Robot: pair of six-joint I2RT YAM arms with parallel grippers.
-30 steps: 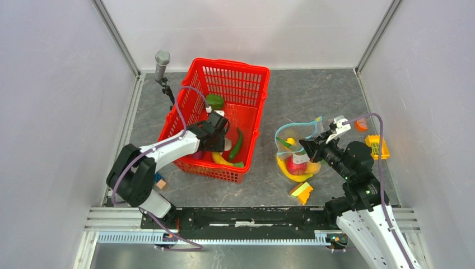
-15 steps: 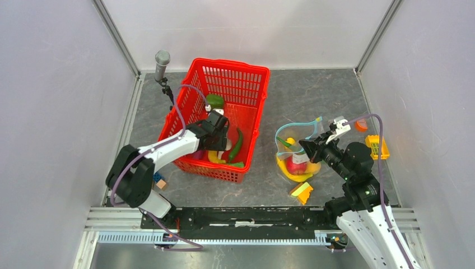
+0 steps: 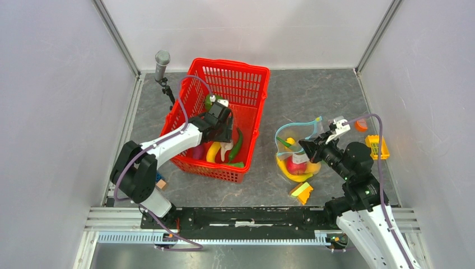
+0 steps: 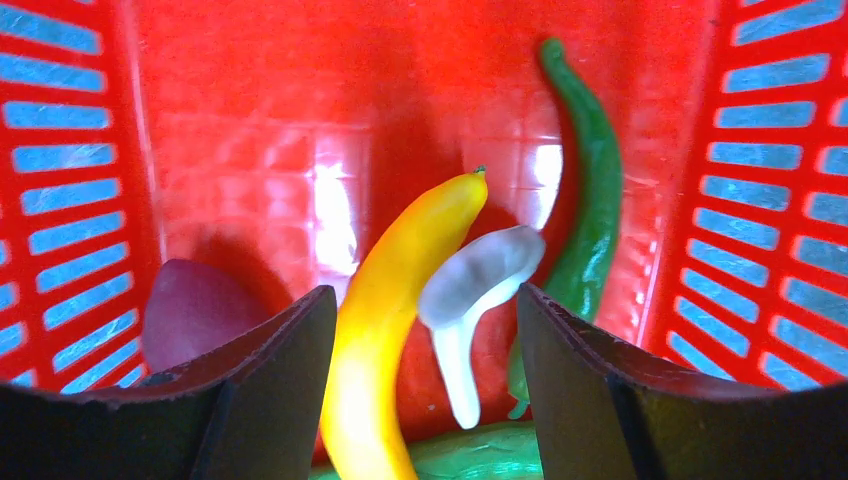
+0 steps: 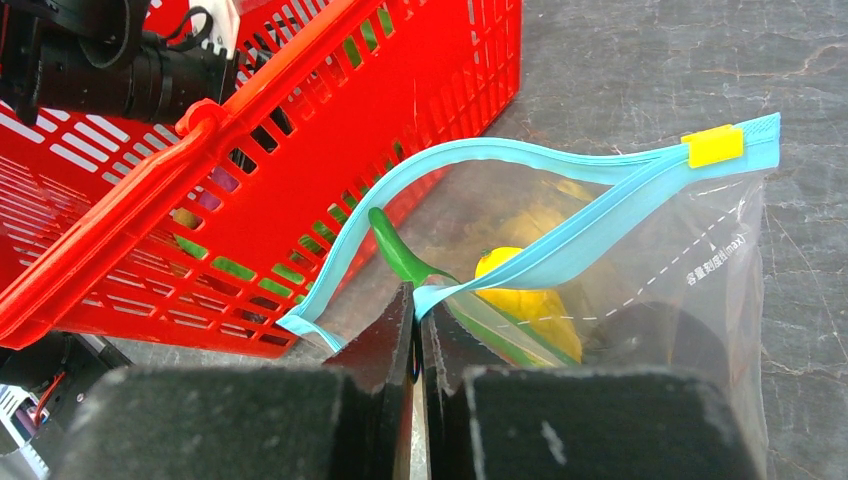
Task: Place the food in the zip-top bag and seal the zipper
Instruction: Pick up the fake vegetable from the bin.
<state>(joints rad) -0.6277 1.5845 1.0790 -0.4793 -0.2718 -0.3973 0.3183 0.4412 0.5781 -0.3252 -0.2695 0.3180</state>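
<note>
1. Top view. The left gripper [image 3: 225, 134] is nosed down inside the red basket [image 3: 231, 64]. Loose food lies directly under its tips. The right gripper [image 3: 307, 147] is at the near lip of the zip-top bag [image 3: 296, 159], which bulges away from it with food already inside.
   - Risk: the carry from basket to bag crosses the basket's high lattice wall. A low lift could snag the rim.

2. Left wrist view. The left gripper [image 4: 425, 300] has its jaws spread and grips nothing.
   - Between the fingers [image 4: 270, 390] lie a banana [image 4: 400, 290] and, touching it, a white mushroom [image 4: 480, 275].
   - A long green pepper [image 4: 590, 200] lies just outside the right finger. A dark purple piece [image 4: 190, 315], probably the eggplant, lies outside the left.
   - All are smooth, glossy hard plastic. The banana is curved and tapering, and the mushroom is a thin stem with a cap.
   - Risk: closing here may catch both pieces, or squirt the slick banana sideways.

3. Right wrist view. The right gripper [image 5: 415, 340] is clamped on the near strip of the zipper [image 5: 480, 150], holding the mouth agape.
   - The film is thin, clear and crinkly. The zipper is a soft, pale blue ribbon with a yellow slider [image 5: 713, 147] at its far end.
   - A green pepper end rests inside the mouth against the left side of the lip.
   - Risk: the floppy mouth may sag narrow, and the pepper end could foul the seal.
</note>
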